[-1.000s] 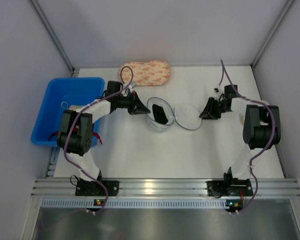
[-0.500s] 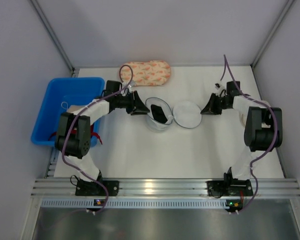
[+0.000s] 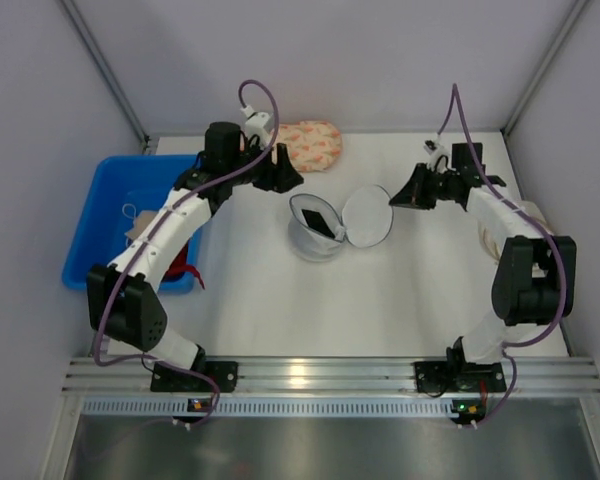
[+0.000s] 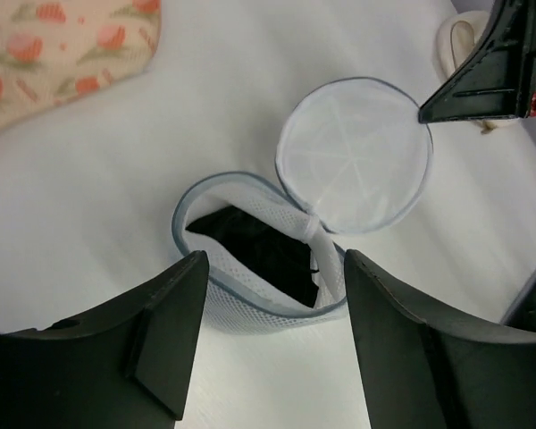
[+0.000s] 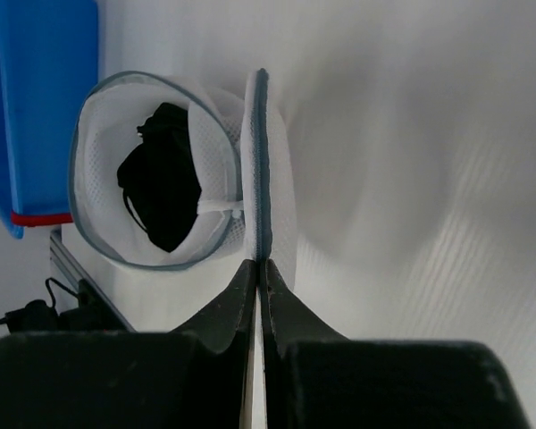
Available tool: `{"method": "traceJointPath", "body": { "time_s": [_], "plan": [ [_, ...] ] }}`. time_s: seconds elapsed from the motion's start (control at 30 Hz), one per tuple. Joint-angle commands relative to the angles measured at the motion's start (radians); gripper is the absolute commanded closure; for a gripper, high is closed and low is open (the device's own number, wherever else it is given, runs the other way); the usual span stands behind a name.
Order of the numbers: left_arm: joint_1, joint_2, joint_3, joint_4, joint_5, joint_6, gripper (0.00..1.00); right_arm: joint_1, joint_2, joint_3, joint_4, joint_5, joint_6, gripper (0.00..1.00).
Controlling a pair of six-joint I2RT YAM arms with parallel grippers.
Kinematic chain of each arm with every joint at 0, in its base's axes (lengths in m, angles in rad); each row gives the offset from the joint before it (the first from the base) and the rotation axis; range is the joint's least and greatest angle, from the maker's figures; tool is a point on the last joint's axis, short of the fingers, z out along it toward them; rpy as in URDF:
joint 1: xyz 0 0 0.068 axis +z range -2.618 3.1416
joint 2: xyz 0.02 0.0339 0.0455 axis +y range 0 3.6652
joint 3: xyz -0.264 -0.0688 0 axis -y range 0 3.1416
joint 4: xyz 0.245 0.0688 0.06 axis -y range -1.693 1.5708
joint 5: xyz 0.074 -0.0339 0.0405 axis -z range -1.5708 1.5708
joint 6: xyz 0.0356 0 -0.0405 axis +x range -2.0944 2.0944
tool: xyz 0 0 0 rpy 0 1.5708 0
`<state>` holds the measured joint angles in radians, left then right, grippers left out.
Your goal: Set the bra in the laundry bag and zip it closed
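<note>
Okay, the bra [image 4: 250, 250] sits bunched inside the laundry bag [image 4: 250, 311], between the two arms. Your right gripper [image 5: 257, 268] has its fingers pressed together on the rim of the bag's round lid [image 5: 272, 170], holding it up on edge. Your left gripper [image 3: 285, 182] hovers with its fingers spread, holding nothing. The mesh looks light and floppy and only the wire hoop looks stiff, so grip at the rim. I can't make out the zip pull.

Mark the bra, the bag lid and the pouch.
bra [image 4: 255, 255]: left wrist view, middle of the black fabric.
bag lid [image 4: 353, 165]: left wrist view, centre of the round mesh.
pouch [image 3: 318, 145]: top view, its visible right part.
</note>
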<state>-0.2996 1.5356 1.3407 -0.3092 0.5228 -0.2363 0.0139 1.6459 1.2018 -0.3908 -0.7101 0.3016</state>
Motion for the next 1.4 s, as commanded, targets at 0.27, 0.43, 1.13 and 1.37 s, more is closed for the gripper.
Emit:
{"method": "traceJointPath", "body": {
  "time_s": [0.27,0.43,1.13,1.37],
  "plan": [
    [-0.45,0.062,0.159,-0.056,-0.372,0.141,0.32,0.089,-0.064,-0.001,0.099,-0.092,0.258,1.0],
    [-0.507,0.161,0.219,-0.057,-0.408,0.098,0.32,0.122,-0.06,0.002,0.104,-0.083,0.289,1.0],
    [-0.581,0.317,0.288,-0.082,-0.737,0.035,0.35,0.198,-0.086,0.033,0.119,-0.037,0.36,1.0],
    [-0.575,0.327,0.281,-0.094,-0.71,0.028,0.54,0.201,-0.092,0.013,0.171,-0.092,0.402,1.0]
  ]
}}
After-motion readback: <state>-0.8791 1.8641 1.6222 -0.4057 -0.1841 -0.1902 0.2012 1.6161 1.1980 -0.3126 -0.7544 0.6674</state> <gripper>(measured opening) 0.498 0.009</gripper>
